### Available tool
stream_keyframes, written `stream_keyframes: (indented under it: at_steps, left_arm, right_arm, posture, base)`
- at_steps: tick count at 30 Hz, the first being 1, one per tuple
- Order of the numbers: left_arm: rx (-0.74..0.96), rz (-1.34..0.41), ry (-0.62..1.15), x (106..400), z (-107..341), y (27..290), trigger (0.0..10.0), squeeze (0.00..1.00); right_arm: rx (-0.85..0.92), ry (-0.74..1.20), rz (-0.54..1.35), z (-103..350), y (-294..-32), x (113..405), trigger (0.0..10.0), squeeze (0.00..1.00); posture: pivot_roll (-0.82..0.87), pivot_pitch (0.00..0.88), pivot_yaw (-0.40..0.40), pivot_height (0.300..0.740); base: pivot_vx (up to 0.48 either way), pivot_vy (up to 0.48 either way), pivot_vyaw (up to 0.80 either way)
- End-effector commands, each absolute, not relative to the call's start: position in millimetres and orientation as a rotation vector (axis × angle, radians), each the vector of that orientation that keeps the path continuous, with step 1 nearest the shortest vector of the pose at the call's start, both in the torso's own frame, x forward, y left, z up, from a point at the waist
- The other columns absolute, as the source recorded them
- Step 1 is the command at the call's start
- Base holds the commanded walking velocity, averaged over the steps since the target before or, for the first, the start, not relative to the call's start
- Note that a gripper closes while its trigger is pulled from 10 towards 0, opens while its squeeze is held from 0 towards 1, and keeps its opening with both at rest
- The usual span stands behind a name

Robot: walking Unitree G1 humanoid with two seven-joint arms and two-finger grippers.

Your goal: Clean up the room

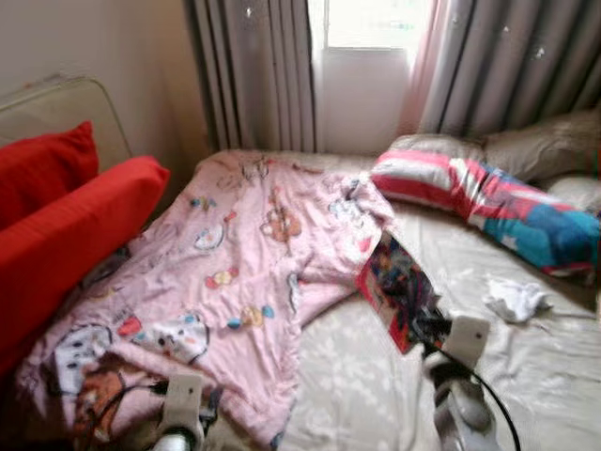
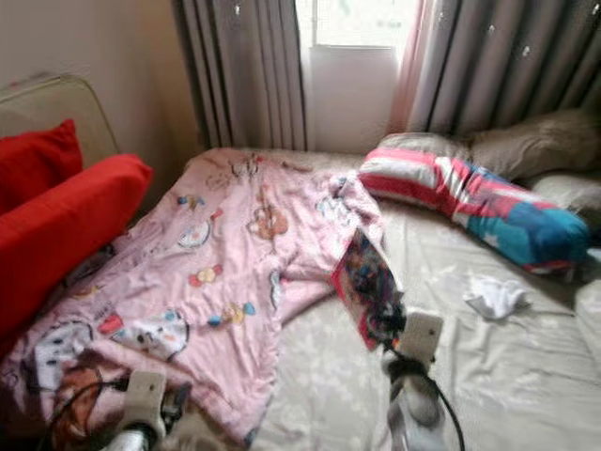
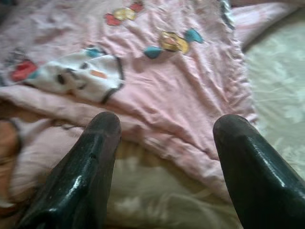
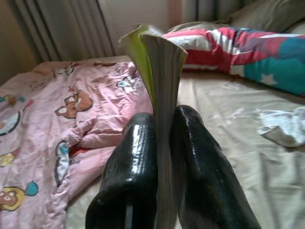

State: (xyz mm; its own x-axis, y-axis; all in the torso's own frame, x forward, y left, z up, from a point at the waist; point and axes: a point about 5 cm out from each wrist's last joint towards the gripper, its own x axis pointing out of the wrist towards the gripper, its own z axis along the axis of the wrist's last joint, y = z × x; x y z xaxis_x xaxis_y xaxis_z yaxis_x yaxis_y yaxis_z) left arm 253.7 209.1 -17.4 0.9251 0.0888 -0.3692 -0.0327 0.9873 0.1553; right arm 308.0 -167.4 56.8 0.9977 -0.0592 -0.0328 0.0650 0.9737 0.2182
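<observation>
Bed [image 1: 376, 385]: pink blanket [image 1: 235, 272] spread across it. Right pincer [image 4: 164, 143] clamped on a book [image 1: 394, 287]. Left pincer [image 3: 164, 143] wide above the blanket's edge.

This is a bedroom in a home. A bed [image 1: 376, 376] with a pale patterned sheet takes up most of the view, and a rumpled pink cartoon-print blanket [image 1: 235, 272] spreads over it toward 10 o'clock. Striped and beige pillows [image 1: 488, 197] lie at 2 o'clock, red cushions [image 1: 66, 225] at 9 o'clock against a padded headboard [image 1: 56, 108]. At 12 o'clock grey curtains [image 1: 254, 75] frame a bright window [image 1: 366, 23].
</observation>
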Motion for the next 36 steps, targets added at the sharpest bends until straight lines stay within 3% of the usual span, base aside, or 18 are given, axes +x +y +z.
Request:
stream_keyframes:
  at_steps: [1,16,36]
  left_arm:
    - [0.152,0.041,0.383,256.2,-17.1,203.3,10.0,0.00]
    - [0.153,0.041,0.383,256.4,-17.0,203.5,10.0,0.00]
    - [0.157,0.043,0.383,256.0,-17.3,203.1,10.0,0.00]
  right_arm:
    - [0.211,-0.017,-0.082,64.2,-175.7,309.9,10.0,0.00]
    - [0.208,-0.029,-0.095,65.0,-176.2,309.3,10.0,0.00]
    - [0.204,-0.027,-0.095,64.9,-176.7,309.3,10.0,0.00]
  posture:
    - [0.01,0.008,0.016,0.740]
    - [0.00,0.024,0.024,0.740]
    - [0.00,0.037,0.022,0.740]
  base:
    - [0.000,-0.371,-0.76]
    - [0.000,-0.365,-0.10]
    - [0.000,0.000,0.00]
